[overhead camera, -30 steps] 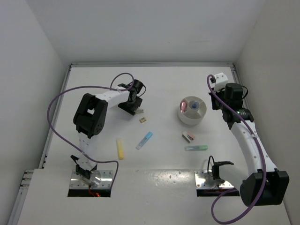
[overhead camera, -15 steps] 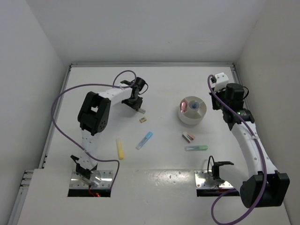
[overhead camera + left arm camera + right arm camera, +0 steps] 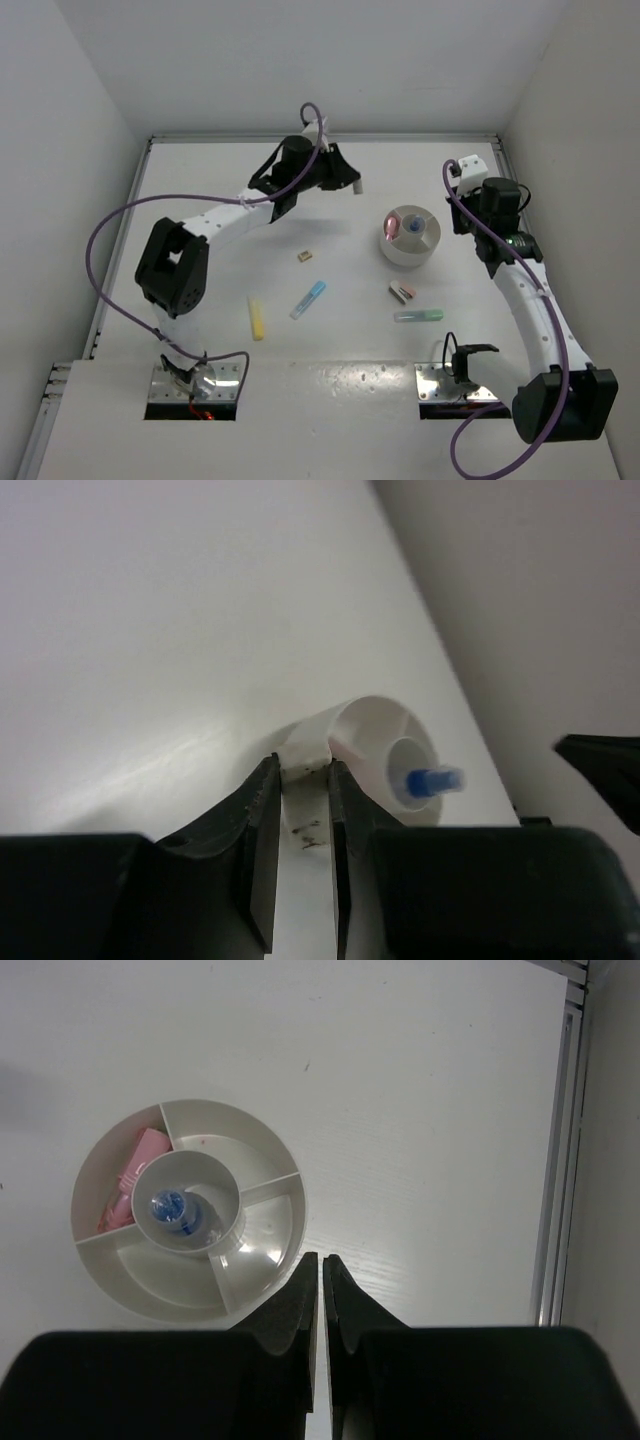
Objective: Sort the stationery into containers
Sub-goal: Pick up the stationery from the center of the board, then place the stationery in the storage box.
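Top external view: outside the white dish (image 3: 425, 245), five pieces await sorting: green stick (image 3: 418, 315), yellow stick (image 3: 257, 317), blue stick (image 3: 309, 299), brown-pink block (image 3: 402, 292), tan block (image 3: 305, 256). The right wrist view shows a pink piece (image 3: 135, 1165) and the blue-capped bottle (image 3: 170, 1208) already inside, below the right gripper (image 3: 320, 1260), jaws together and empty. The left wrist view shows the left gripper (image 3: 303, 768) clamped on a small white block (image 3: 305, 758), short of the dish.

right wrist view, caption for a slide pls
Divided white dish from above: pink item in an outer compartment, blue-capped bottle in the centre cup.
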Robot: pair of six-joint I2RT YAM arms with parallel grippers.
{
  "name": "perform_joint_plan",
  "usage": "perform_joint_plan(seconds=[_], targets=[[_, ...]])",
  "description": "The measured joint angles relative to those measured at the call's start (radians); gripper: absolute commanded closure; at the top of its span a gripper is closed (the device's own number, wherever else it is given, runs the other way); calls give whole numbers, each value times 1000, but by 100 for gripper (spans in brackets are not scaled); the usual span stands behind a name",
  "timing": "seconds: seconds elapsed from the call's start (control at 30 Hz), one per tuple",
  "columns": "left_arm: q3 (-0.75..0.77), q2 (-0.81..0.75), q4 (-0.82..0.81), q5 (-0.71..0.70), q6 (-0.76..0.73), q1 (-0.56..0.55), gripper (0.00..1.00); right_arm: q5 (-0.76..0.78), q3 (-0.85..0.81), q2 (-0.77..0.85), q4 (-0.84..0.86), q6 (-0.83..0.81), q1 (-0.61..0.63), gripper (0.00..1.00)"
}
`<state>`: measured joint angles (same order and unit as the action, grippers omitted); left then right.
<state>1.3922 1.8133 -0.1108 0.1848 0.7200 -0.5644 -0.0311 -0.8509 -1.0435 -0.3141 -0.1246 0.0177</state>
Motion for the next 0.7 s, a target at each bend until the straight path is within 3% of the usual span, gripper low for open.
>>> perform_joint_plan(seconds=[0.2, 0.43, 0.7], targets=[[153, 190, -234, 237, -103, -6, 100, 0, 3, -23, 0, -4, 0, 95], [328, 393, -237, 348, -147, -38, 100, 0, 8, -39, 0, -8, 0, 94], [408, 452, -238, 396, -166, -83, 100, 0, 8, -39, 0, -11, 0, 94]])
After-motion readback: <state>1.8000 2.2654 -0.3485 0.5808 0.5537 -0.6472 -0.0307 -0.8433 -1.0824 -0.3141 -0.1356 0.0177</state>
